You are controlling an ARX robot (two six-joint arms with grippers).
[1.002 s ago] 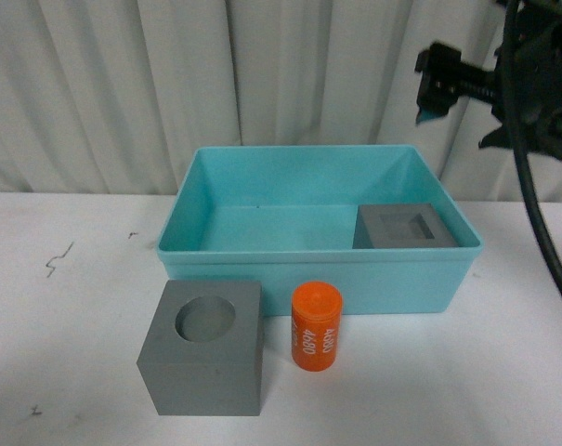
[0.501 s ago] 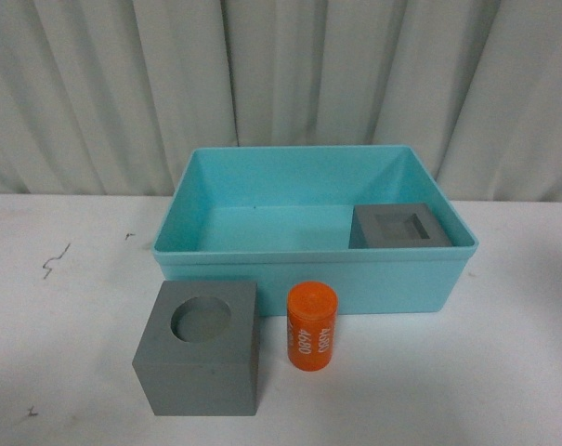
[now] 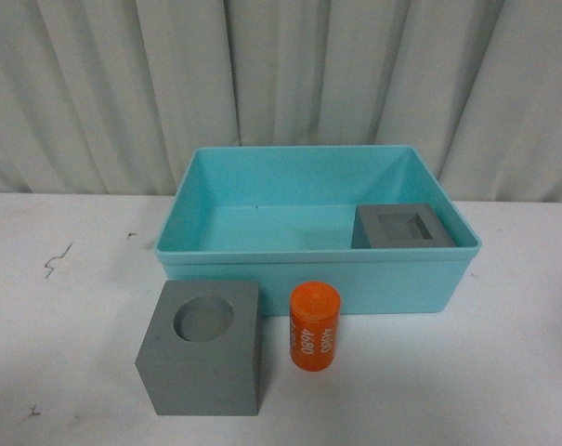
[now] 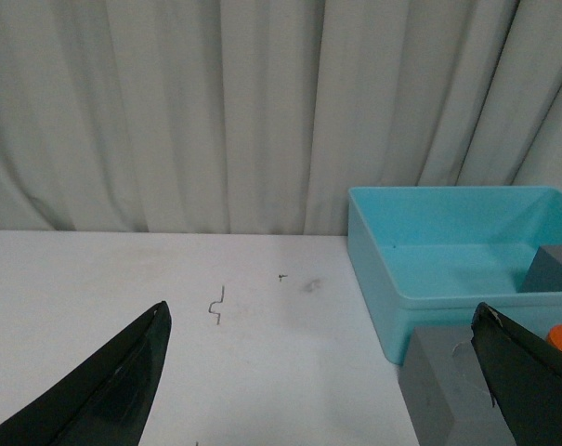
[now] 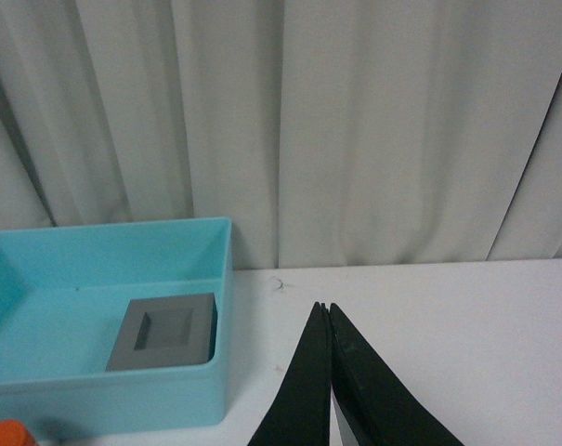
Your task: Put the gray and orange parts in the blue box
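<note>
Inside the blue box (image 3: pixel 299 177), at its near right corner, sits the gray cube with the square recess (image 3: pixel 406 228). Outside on the white worktop (image 3: pixel 67 307), the gray cube with the round recess (image 3: pixel 206 358) stands just beside the upright orange cylinder (image 3: pixel 315 327), both before the box's front wall. Only the wrist views show the grippers. The left gripper (image 4: pixel 322 311) is spread wide and empty, one finger covering part of the round-recess cube, with the cylinder a sliver at the frame edge. The right gripper (image 5: pixel 323 311) is pinched together on nothing.
</note>
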